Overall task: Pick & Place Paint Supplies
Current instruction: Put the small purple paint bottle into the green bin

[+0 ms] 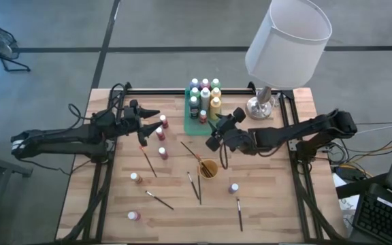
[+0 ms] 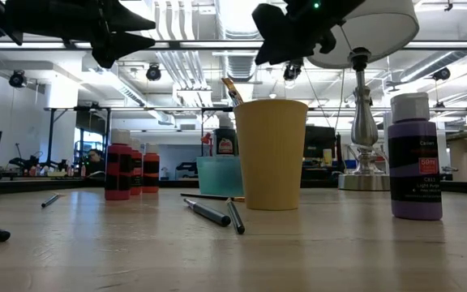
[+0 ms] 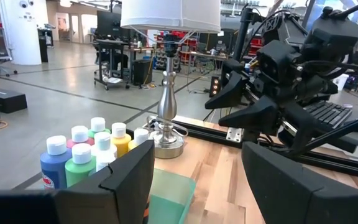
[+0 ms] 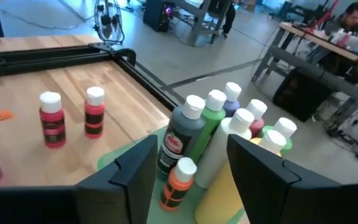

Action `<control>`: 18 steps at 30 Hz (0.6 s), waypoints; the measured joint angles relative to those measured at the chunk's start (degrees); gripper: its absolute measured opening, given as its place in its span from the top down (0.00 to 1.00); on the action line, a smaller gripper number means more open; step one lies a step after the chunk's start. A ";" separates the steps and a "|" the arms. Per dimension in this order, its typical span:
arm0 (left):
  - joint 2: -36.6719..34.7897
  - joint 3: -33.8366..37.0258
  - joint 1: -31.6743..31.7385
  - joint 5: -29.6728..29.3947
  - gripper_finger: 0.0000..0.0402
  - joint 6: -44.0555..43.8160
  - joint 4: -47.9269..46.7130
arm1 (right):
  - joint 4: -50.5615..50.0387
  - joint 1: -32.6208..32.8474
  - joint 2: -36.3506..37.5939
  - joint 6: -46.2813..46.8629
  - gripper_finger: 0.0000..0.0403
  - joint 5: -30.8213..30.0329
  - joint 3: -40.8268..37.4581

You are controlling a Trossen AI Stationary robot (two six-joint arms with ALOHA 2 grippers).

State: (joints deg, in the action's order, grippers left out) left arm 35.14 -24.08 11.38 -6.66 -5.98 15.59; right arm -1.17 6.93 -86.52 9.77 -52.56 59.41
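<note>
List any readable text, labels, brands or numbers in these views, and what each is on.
No text can be read for certain.
Purple paint bottle, low view: the label carries small print, too blurred to read.
Dark bottle in the green tray: red and white logo, illegible.
Red bottles: labels unreadable.

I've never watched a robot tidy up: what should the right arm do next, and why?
Probably lift the right gripper away from the green tray toward the loose purple bottle. Its jaws are open and empty, and the small orange bottle already stands upright in the tray.
</note>
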 joint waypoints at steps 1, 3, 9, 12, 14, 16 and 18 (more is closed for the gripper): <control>0.00 0.00 -0.02 0.00 0.38 -0.02 0.02 | 0.00 -0.06 0.00 0.28 0.54 0.03 -0.02; -0.02 0.00 0.00 0.00 0.38 0.00 -0.02 | -0.15 -0.08 0.00 0.97 0.55 1.37 -0.08; -0.01 0.00 -0.02 0.00 0.38 -0.01 -0.17 | -0.47 0.47 0.93 -4.95 0.58 21.75 -0.17; -0.02 0.00 -0.02 0.00 0.38 0.00 -0.20 | -0.42 1.50 1.43 -4.86 0.59 32.29 -0.17; 0.00 0.00 -0.01 0.00 0.38 -0.02 -0.19 | -1.08 2.28 1.46 -4.16 0.61 34.44 -0.01; -0.01 0.00 -0.01 0.00 0.38 -0.02 -0.20 | -2.75 2.75 1.55 -4.22 0.62 34.06 0.20; -0.01 0.00 -0.01 0.00 0.38 -0.02 -0.20 | -4.73 2.89 1.81 -4.10 0.64 31.38 0.26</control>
State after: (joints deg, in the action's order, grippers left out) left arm 35.12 -24.08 11.37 -6.66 -6.00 15.40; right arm -5.89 9.82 -84.71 5.67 -21.17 59.67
